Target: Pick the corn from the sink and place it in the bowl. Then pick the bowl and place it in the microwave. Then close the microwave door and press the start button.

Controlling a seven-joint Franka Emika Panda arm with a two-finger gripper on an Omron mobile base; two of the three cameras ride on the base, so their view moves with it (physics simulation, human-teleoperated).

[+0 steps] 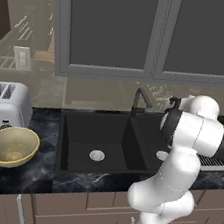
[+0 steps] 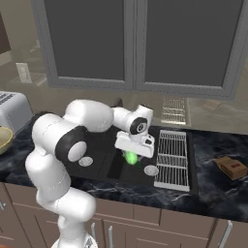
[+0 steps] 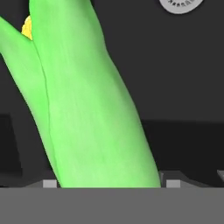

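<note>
The corn (image 3: pixel 92 100) looms right in front of my hand camera, green husk with a speck of yellow at the far end, lying in the right basin of the sink (image 1: pixel 81 130), near that basin's drain (image 2: pixel 151 170). So I'm on the first step, the pick. My end effector (image 2: pixel 131 154) hovers directly over the cob with jaws spread wide, nothing gripped yet. Next I judge I need to settle down around the husk and squeeze, then carry it left of the sink to the bowl (image 1: pixel 11 146) on the desk (image 1: pixel 19 176). Hard to read: the fingertips are barely visible at the frame's bottom, so I can't tell whether they touch the corn, and my own arm blocks the right basin in the left base view.
</note>
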